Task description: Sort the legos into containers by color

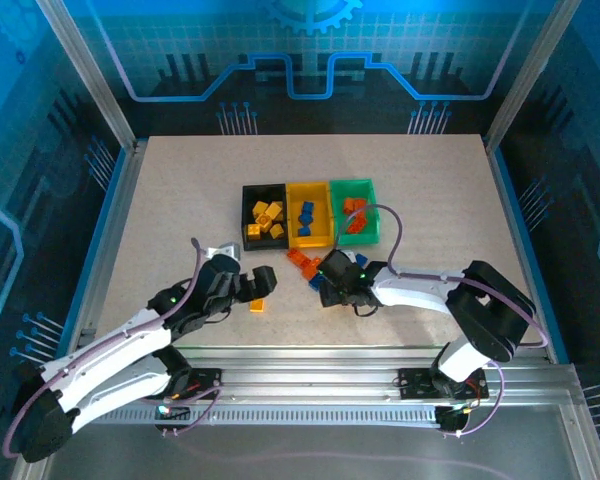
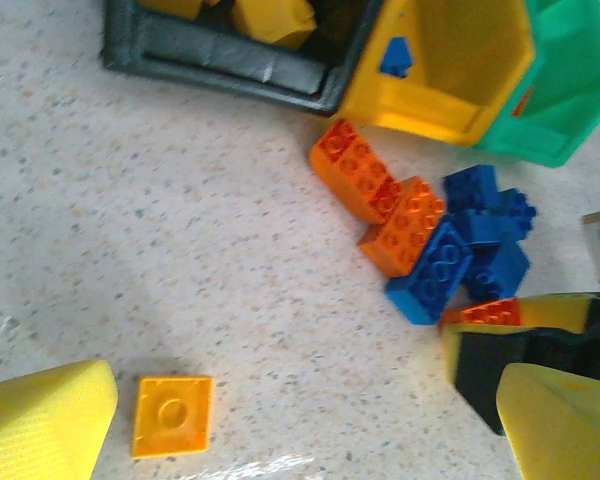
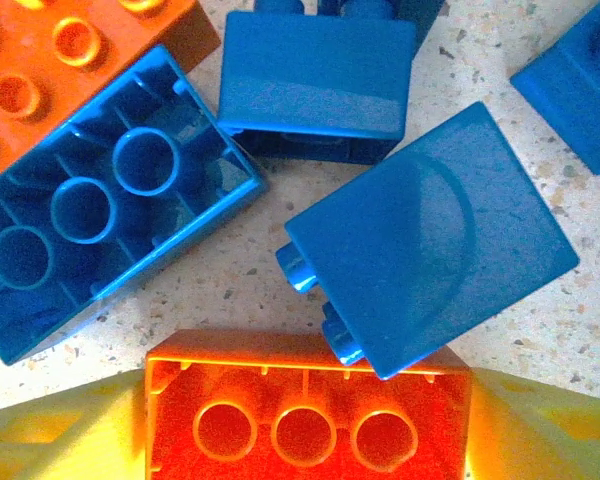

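Sorting is partly done. The left jaws gape wide, holding nothing, with a flat yellow lego [image 2: 172, 414] lying between them on the surface [image 2: 180, 250] at 6 o'clock from the black bin [image 1: 263, 188]; they need to lower and close. The right jaws are closing on an orange lego [image 3: 310, 410] in the pile [image 2: 450, 240] at 6 o'clock from the yellow bin [image 1: 308, 187]; it belongs, I judge, in the green bin [image 1: 354, 185] at 1 o'clock.

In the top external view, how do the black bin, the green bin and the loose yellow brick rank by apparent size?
1. black bin and green bin: look alike, unranked.
2. loose yellow brick: clearly smallest.
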